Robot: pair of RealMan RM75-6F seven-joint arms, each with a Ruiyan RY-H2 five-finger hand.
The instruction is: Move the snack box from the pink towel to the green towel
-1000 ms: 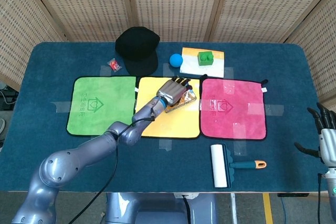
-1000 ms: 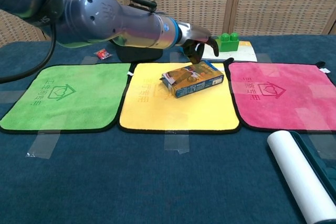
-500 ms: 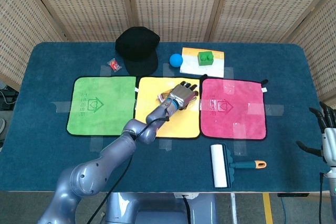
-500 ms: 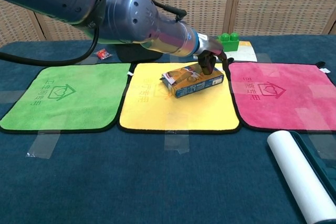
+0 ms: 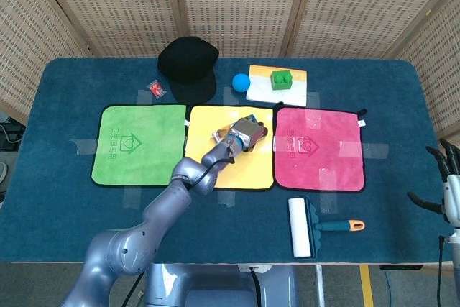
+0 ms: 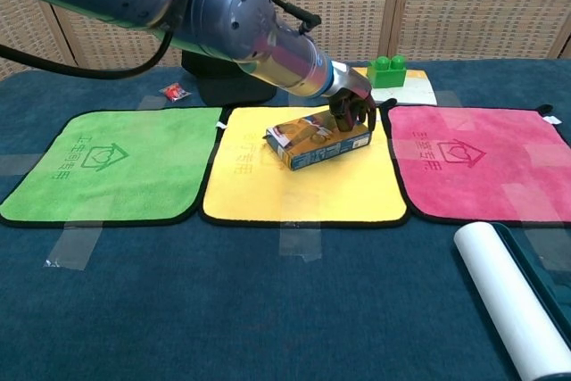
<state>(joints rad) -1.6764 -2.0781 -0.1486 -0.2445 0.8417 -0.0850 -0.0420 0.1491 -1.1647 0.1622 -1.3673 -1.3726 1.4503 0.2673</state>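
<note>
The left hand (image 6: 351,106) reaches across the surface (image 5: 72,199) and sits on the right end of the snack box (image 6: 314,139). Its fingers (image 6: 344,115) are curled down over the box's top and far edge, closed around that end in a grip. In the head view the same hand (image 5: 248,133) covers most of the box (image 5: 224,136), with only the box's left end showing at about 9 o'clock from the hand.

The snack box lies on the yellow towel (image 5: 205,163), in its upper right part, lengthwise and slightly skewed. The pink towel (image 5: 320,149) lies at 3 o'clock from the box, just beside the yellow towel, and the green towel (image 5: 136,145) lies at 9 o'clock, on the other side.

The right hand (image 5: 449,192) shows at the right edge of the head view, off the surface's corner, its fingers (image 5: 440,157) spread apart and holding nothing.
</note>
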